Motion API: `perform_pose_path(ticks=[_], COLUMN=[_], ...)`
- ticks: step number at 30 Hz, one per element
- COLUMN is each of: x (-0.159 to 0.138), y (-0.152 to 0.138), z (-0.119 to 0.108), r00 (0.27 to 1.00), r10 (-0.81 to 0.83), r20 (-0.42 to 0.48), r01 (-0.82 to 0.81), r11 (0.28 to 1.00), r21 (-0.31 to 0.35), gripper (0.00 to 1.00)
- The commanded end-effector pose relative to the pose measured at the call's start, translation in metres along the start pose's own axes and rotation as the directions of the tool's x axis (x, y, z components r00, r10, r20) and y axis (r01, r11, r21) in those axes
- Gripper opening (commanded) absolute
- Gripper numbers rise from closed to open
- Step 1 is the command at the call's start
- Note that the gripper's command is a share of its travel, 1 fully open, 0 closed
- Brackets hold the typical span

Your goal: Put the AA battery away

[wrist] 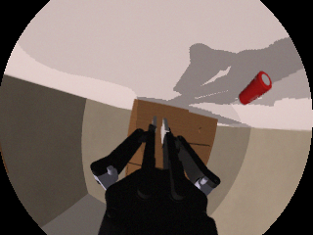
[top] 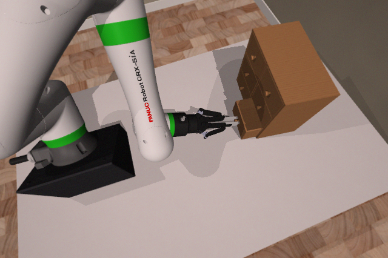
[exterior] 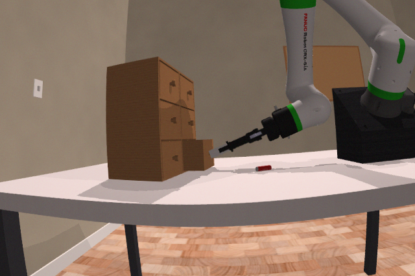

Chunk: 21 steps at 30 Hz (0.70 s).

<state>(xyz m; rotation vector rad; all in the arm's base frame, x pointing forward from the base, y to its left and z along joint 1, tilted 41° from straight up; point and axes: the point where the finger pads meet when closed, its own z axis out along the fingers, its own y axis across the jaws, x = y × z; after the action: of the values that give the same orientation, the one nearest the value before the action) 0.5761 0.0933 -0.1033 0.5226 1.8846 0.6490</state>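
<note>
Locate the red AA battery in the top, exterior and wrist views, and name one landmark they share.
Top: not in it; the arm seems to cover that part of the table.
Exterior: red AA battery lying on the white table, right of the chest, below the tool.
Wrist: upper right, in the arm's shadow.
Shared landmark: the pulled-out bottom drawer, whose knob the tool grips.
</note>
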Motion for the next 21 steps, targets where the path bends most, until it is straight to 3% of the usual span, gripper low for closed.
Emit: perform_pose_path(ticks=[1, 7, 16, 21], x=[-0.0001, -0.0001, -0.0001, -0.0001], y=[-0.0001, -0.0001, -0.0001, -0.0001], z=[-0.0001, -0.0001, -0.0001, -0.0001], r00=[1.0, 1.0, 1.0, 1.0], r10=[0.0, 0.0, 0.0, 0.0], r20=[0.0, 0.0, 0.0, 0.0], r01=[0.0, 0.0, 0.0, 0.0], r11=[1.0, 1.0, 1.0, 1.0], r21=[0.0, 0.0, 0.0, 0.0], gripper=[0.08, 0.08, 0.2, 0.2])
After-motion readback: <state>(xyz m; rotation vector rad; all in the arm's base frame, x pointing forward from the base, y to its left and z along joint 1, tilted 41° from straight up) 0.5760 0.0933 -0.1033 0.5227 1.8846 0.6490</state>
